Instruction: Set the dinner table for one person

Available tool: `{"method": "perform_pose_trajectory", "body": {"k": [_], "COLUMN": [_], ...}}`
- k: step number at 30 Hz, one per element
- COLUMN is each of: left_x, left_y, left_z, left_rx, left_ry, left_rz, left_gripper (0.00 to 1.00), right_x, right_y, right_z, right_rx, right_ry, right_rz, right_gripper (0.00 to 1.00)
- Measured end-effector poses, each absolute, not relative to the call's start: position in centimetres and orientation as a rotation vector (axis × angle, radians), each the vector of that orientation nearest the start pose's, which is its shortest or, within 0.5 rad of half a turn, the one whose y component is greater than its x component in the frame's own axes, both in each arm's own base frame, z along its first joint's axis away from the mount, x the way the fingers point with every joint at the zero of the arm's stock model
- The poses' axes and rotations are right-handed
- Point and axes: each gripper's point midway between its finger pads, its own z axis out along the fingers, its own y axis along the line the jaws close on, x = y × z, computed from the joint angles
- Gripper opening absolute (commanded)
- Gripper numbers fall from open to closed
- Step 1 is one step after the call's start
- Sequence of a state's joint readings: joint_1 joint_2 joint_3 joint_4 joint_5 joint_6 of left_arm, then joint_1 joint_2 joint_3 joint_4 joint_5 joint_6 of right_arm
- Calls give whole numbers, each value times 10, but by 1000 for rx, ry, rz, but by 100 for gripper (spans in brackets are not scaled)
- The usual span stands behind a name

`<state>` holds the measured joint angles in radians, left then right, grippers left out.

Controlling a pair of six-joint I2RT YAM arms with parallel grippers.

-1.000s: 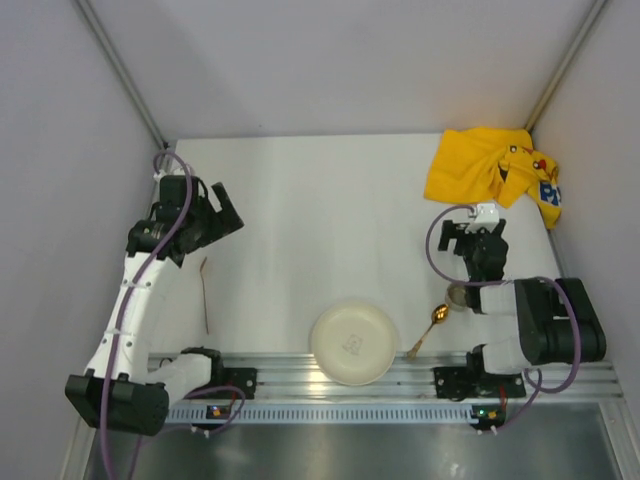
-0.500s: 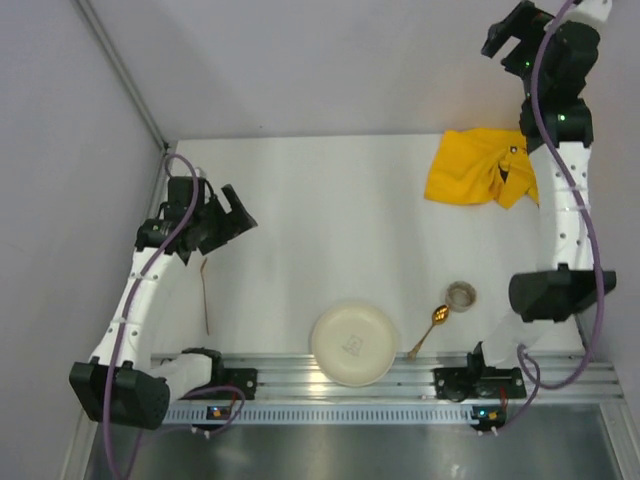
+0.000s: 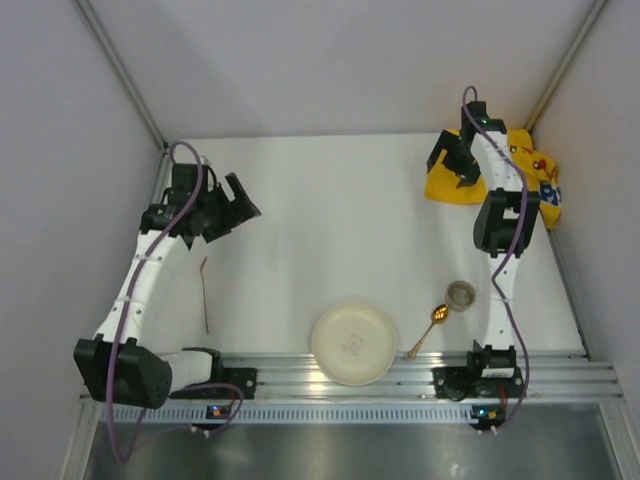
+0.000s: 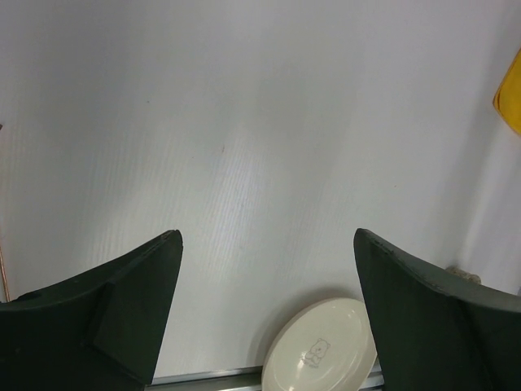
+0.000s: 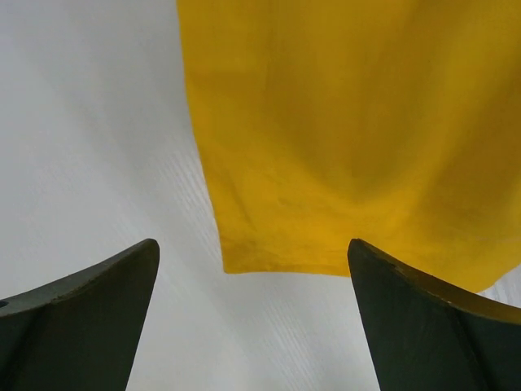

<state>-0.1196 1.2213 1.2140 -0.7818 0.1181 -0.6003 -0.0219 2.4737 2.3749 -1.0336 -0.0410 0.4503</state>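
The white dinner table (image 3: 330, 220) holds a cream plate (image 3: 353, 343) at its near edge, a gold spoon (image 3: 430, 325) to the plate's right, and a small round cup (image 3: 461, 295) beside the spoon. A thin brown stick (image 3: 205, 295) lies at the left. My left gripper (image 3: 243, 212) is open and empty above the left side of the table. In the left wrist view (image 4: 267, 235) the plate (image 4: 321, 350) shows below between its fingers. My right gripper (image 3: 452, 165) is open and empty just over the left edge of the yellow cloth (image 3: 520, 175), and the cloth (image 5: 342, 122) covers the upper right of the right wrist view (image 5: 252, 243).
Grey walls close the table on the left, back and right. An aluminium rail (image 3: 300, 372) carrying both arm bases runs along the near edge. The yellow cloth is bunched in the far right corner, and its edge shows in the left wrist view (image 4: 511, 90).
My right arm rose from beside the cup, swung high, and came down to the yellow cloth's left edge. My left gripper shifted slightly farther and to the right, still open.
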Motion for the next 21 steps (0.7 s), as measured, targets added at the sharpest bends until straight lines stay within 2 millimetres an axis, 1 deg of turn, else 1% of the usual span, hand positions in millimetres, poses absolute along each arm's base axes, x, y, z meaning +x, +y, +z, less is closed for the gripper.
{"method": "perform_pose_trajectory", "body": {"k": [4, 7, 11, 14, 15, 16, 19, 20, 21], "left_x": [328, 333, 336, 337, 337, 337, 339, 339, 339], "left_y": [-84, -85, -84, -84, -84, -84, -84, -84, -84], "left_z": [211, 203, 201, 201, 201, 201, 199, 198, 197], "left_rx": [-525, -534, -542, -546, -548, -548, -559, -563, -567], "left_ry": [2381, 2407, 2413, 2411, 2411, 2411, 2417, 2420, 2422], "left_rz": [-475, -466, -460, -458, -458, -458, -458, -458, -458], "left_gripper": [91, 90, 90, 90, 89, 89, 88, 88, 88], "right_x": [560, 562, 563, 563, 561, 559, 559, 559, 558], "right_y": [19, 22, 27, 33, 35, 35, 39, 40, 40], "right_z": [89, 90, 71, 48, 40, 36, 37, 36, 33], "right_rx": [611, 598, 566, 534, 524, 508, 465, 447, 429], "right_ry": [2593, 2585, 2616, 2653, 2674, 2684, 2685, 2689, 2696], "right_rz": [216, 183, 114, 64, 48, 16, -5, -17, -33], "right_gripper": [100, 100, 100, 100, 98, 96, 74, 48, 39]}}
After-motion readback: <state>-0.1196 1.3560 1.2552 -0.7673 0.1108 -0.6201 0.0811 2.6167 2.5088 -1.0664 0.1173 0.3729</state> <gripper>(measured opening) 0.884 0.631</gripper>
